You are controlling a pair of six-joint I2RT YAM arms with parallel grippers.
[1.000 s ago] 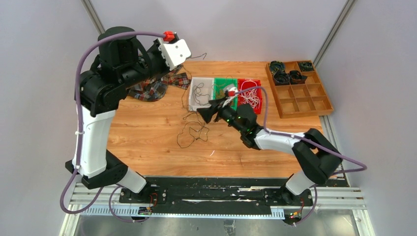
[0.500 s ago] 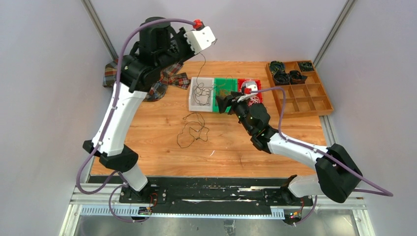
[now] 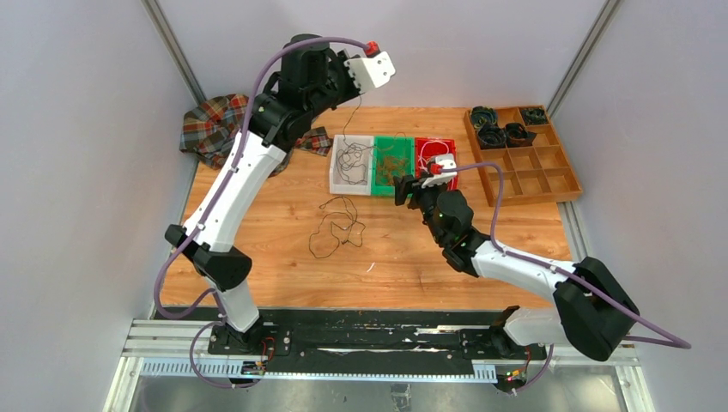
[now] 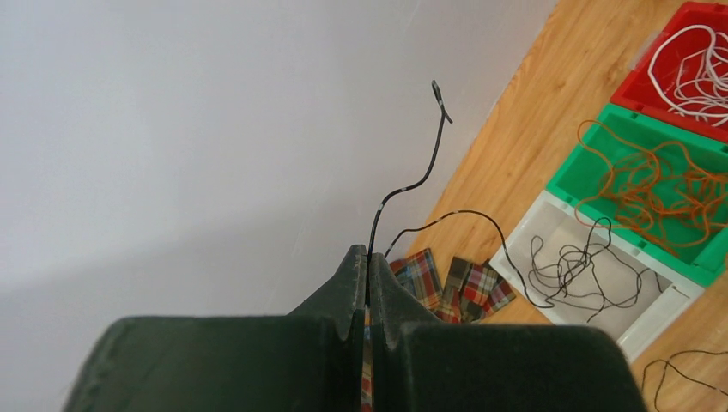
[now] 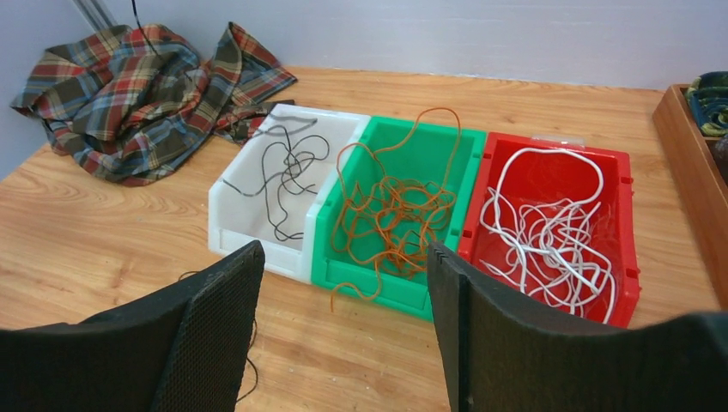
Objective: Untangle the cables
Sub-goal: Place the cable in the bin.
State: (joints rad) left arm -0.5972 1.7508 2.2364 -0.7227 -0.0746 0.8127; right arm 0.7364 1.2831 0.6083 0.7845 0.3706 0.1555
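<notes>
Your left gripper (image 4: pixel 367 257) is pinched tight on a thin black cable (image 4: pixel 410 185), held high. The cable's free end pokes up past the jaws, and the rest droops into the white plastic bin (image 4: pixel 661 326). Your right gripper (image 5: pixel 345 251) stands wide and empty, just before the green plastic bin (image 5: pixel 378 287).

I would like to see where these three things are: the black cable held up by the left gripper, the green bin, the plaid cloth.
black cable (image 4: pixel 374 232), left wrist view, its lower upright stretch.
green bin (image 5: pixel 399 292), right wrist view, its near front wall.
plaid cloth (image 5: pixel 129 94), right wrist view, middle of the heap.
</notes>
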